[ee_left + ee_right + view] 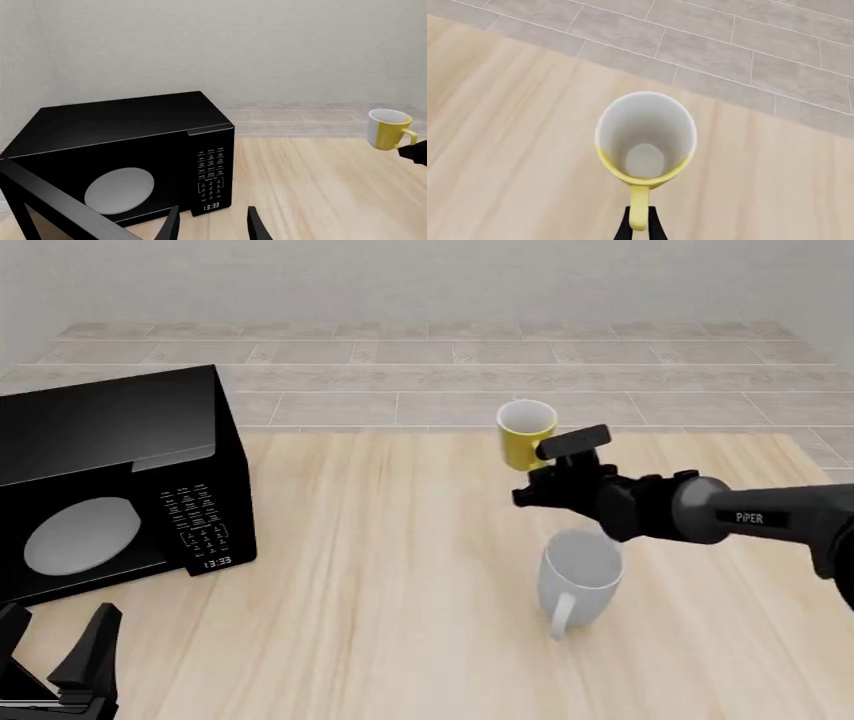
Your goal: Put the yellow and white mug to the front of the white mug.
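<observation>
yellow and white mug (pixel 525 434) held by its handle in right gripper (pixel 558 462), jaws pinched on it, above table's far edge behind white mug (pixel 579 577). carry step; next bring it round front, lower. left gripper (pixel 60 672) idle, jaws apart.

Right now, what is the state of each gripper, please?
Left gripper: open, holding nothing.
Right gripper: shut on the handle of the yellow and white mug, held above the table.

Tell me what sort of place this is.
Likely a simulated kitchen: a black microwave on a wooden table, a white mug and a yellow and white mug, with tiled floor beyond.
</observation>
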Action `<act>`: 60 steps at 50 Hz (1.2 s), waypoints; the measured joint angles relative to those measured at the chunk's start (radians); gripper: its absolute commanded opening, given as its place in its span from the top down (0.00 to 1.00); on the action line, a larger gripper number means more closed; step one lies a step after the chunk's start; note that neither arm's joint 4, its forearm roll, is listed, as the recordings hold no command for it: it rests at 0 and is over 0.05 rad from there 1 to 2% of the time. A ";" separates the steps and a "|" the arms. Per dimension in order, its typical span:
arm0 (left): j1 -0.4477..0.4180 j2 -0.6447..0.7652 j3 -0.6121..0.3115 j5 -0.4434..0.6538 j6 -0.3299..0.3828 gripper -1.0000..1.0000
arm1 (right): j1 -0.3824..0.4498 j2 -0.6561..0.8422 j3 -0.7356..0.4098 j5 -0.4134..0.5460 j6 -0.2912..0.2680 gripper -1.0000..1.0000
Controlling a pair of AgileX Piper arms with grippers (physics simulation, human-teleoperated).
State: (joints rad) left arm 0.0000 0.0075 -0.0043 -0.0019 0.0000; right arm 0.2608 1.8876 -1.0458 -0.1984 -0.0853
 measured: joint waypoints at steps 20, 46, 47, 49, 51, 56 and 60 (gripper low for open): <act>0.000 0.000 0.000 0.000 0.000 0.00 | -0.080 0.120 -0.107 0.025 -0.017 1.00; 0.000 0.000 0.000 0.000 0.000 0.00 | -0.101 0.221 -0.211 0.077 0.001 1.00; 0.000 0.000 0.000 0.000 0.000 0.00 | -0.102 0.224 -0.215 0.079 0.002 1.00; 0.000 0.000 0.000 0.000 0.000 0.00 | -0.102 0.230 -0.221 0.084 0.003 1.00; 0.000 0.000 0.000 0.000 0.000 0.00 | -0.102 0.236 -0.227 0.088 0.005 1.00; 0.000 0.000 0.000 0.000 0.000 0.00 | -0.103 0.249 -0.239 0.097 0.008 1.00; 0.000 0.000 0.000 0.000 0.000 0.00 | -0.106 0.262 -0.246 0.100 0.009 1.00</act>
State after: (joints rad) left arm 0.0000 0.0075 -0.0043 -0.0019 0.0000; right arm 0.1552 2.1497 -1.2921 -0.0987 -0.0759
